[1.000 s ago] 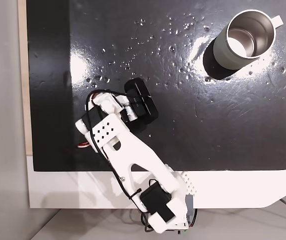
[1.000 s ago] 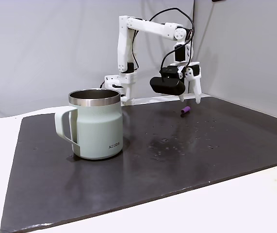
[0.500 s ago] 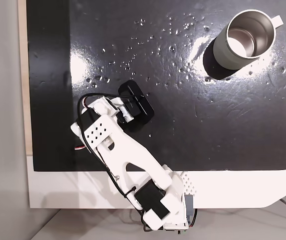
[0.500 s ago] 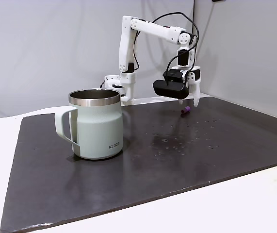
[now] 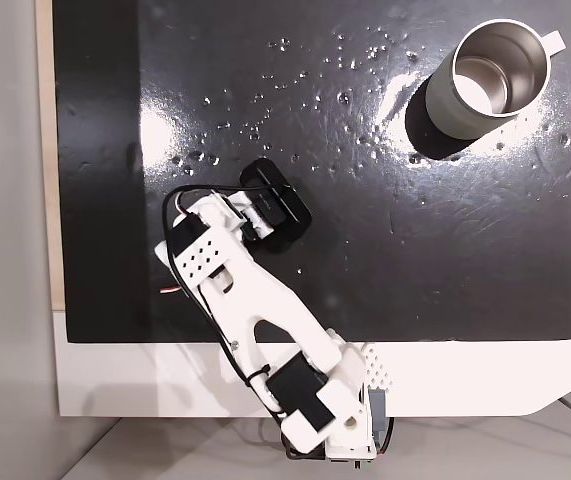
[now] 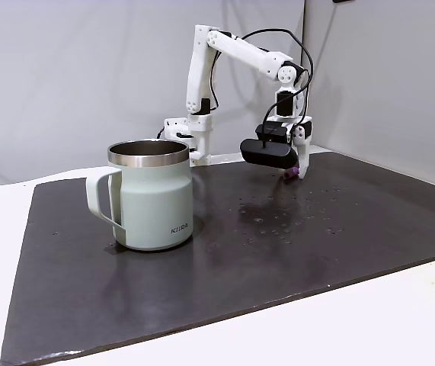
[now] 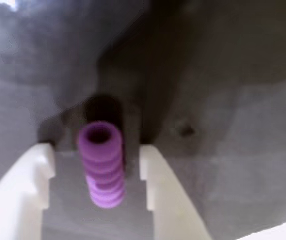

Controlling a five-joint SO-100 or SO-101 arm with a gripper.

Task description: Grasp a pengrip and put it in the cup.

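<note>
A glossy black surface (image 5: 365,270), speckled with small droplets (image 5: 350,60), carries the cup (image 5: 490,78) at its upper right corner in a fixed view; from the side in a fixed view the cup (image 6: 150,195) stands upright. The purple pengrip (image 7: 101,163) lies on the dark surface (image 7: 233,150) in the wrist view. A white base (image 5: 465,375) borders the black sheet's lower edge.
</note>
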